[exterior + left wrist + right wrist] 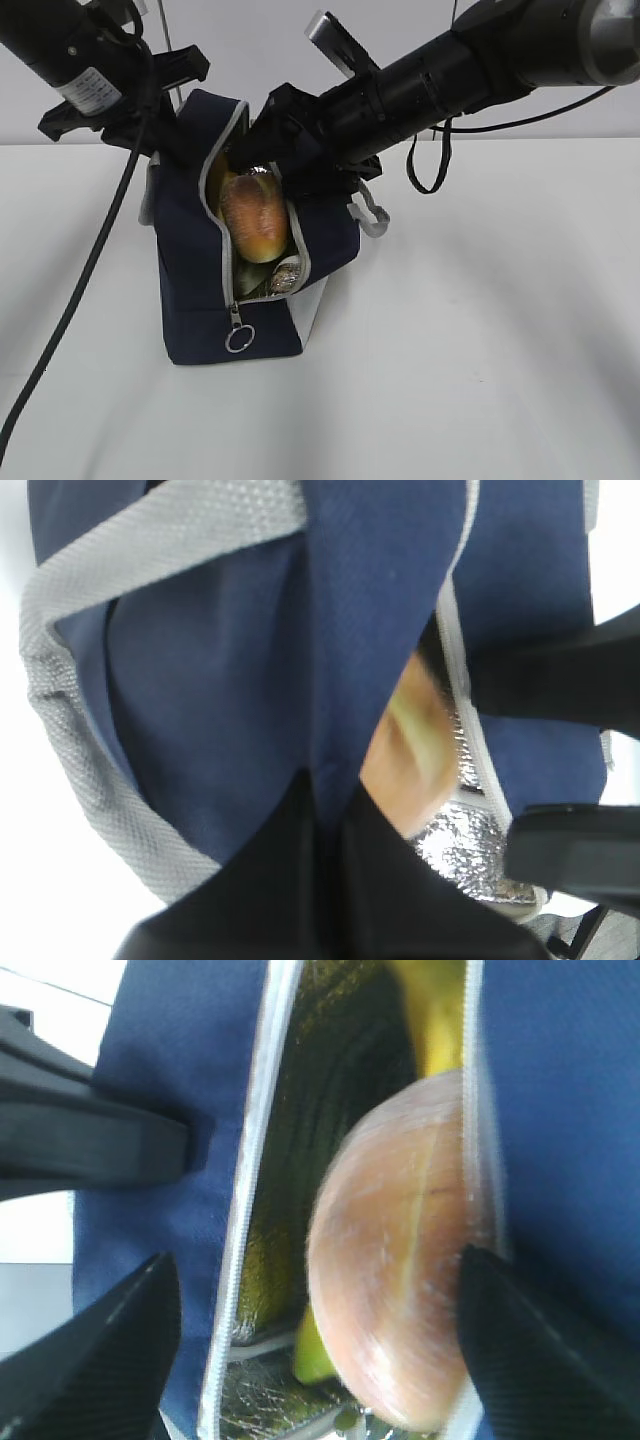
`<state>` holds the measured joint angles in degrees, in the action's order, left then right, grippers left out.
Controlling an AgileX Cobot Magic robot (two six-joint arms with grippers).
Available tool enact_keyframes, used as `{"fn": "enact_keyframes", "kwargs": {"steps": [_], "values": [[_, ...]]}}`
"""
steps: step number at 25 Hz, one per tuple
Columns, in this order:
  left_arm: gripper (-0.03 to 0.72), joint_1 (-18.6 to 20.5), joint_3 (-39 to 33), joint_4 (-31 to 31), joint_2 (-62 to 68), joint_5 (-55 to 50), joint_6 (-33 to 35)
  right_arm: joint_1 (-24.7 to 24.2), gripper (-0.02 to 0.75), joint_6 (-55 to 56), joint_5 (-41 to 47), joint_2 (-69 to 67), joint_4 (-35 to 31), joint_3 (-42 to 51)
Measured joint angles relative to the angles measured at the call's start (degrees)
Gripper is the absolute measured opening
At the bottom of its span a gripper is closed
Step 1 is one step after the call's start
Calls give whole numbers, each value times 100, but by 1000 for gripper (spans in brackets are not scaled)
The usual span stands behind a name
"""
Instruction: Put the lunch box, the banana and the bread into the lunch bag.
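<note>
The navy lunch bag (190,290) stands on the white table with its zipper open. The golden-brown bread (255,220) rests in the opening, part of it above the rim. My right gripper (272,150) hovers over the opening; in the right wrist view it (318,1260) is open, its fingers wide on either side of the bread (400,1290). The yellow banana (440,1020) lies inside beside the bread. My left gripper (330,830) is shut on a fold of the bag's navy fabric (220,680) at the left edge. The lunch box is hidden.
The zipper's metal pull ring (239,339) hangs at the bag's front bottom. A grey handle (370,215) sticks out on the right. A black cable (70,300) droops from the left arm to the table; another loop (430,170) hangs from the right arm.
</note>
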<state>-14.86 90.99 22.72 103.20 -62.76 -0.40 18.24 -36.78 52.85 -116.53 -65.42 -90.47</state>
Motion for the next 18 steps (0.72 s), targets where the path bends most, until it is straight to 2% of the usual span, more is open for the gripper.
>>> {"fn": "enact_keyframes", "kwargs": {"steps": [7, 12, 18], "values": [[0, 0, 0, 0, 0, -11, 0, 0, 662, 0, 136, 0, 47, -126], [0, 0, 0, 0, 0, -20, 0, -73, 645, 163, 532, 37, 257, -811], [0, 0, 0, 0, 0, -23, 0, -75, 613, 1058, 697, 173, 1796, -1256]]}}
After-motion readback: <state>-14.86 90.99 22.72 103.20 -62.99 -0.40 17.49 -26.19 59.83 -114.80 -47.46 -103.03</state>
